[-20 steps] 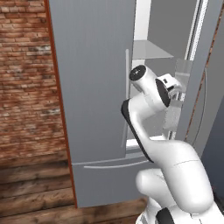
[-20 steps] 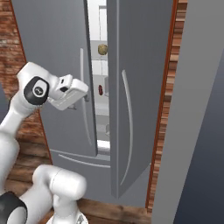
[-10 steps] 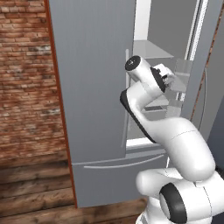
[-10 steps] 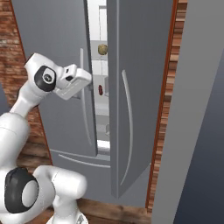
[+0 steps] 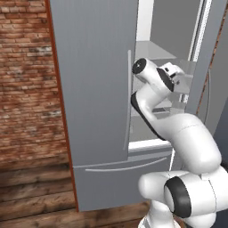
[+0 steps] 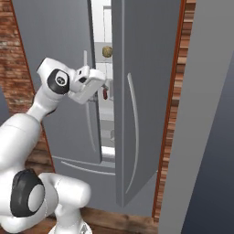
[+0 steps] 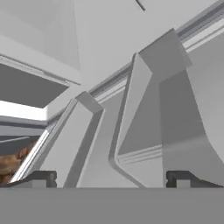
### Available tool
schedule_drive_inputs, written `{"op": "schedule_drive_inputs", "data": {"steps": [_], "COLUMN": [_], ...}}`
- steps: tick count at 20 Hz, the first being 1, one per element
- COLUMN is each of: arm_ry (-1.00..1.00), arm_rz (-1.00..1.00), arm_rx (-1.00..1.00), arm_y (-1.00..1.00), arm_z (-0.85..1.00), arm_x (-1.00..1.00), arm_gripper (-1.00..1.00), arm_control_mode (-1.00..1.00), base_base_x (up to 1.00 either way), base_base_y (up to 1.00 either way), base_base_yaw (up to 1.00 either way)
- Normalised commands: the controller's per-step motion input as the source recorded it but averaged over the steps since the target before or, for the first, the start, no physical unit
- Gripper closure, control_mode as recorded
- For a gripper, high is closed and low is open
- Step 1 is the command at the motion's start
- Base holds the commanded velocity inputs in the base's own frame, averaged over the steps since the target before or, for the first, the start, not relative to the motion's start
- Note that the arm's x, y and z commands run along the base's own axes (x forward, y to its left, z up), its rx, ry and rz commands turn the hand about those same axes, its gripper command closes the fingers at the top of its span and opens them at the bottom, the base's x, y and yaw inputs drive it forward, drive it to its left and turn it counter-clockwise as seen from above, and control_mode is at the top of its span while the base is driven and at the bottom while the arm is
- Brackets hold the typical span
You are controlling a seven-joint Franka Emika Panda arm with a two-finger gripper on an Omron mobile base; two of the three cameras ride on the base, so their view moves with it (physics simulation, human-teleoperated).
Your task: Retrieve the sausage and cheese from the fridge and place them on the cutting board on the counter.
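Observation:
The fridge point(image 5: 93, 89) stands with its right door point(image 6: 141, 105) ajar, leaving a narrow white gap. In that gap the round tan cheese point(image 6: 107, 51) rests on an upper shelf, and the dark red sausage point(image 6: 105, 94) lies on a shelf below it. My gripper point(image 6: 105, 85) is at the gap, just above and left of the sausage, well below the cheese. In the left base view the gripper point(image 5: 179, 76) reaches past the left door's edge. In the hand view the gripper point(image 7: 111, 177) is open with nothing between its fingertips point(image 7: 41, 177), facing white inner walls. The cutting board and counter are out of view.
The left door's long handle point(image 6: 90, 123) runs close under my forearm, and the right door's handle point(image 6: 135, 137) curves beside the gap. A brick wall point(image 5: 26, 80) and wooden floor point(image 5: 31, 196) lie left. A red-brown side panel point(image 6: 171, 114) flanks the fridge.
The hand has risen and pushed forward to the gap between the doors, closer to the sausage. The jaws stay wide apart.

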Motion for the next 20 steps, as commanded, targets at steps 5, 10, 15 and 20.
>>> {"op": "schedule_drive_inputs", "data": {"steps": [5, 10, 15, 20], "arm_ry": [-0.04, -0.08, -0.06, -0.07], "arm_rz": [-0.02, -0.07, -0.12, -0.13], "arm_rx": [-0.11, -0.09, -0.01, 0.12], "arm_y": [-0.79, -0.93, -1.0, -0.56], "arm_z": [0.0, 0.0, 0.0, 0.2], "arm_x": [-0.23, -0.73, -0.81, -0.82], "arm_gripper": [-1.0, -1.0, -1.0, -1.0], "arm_control_mode": [-1.0, -1.0, -1.0, -1.0], "base_base_x": [0.0, 0.0, 0.0, 0.0], "base_base_y": [0.0, 0.0, 0.0, 0.0], "base_base_yaw": [0.0, 0.0, 0.0, 0.0]}}
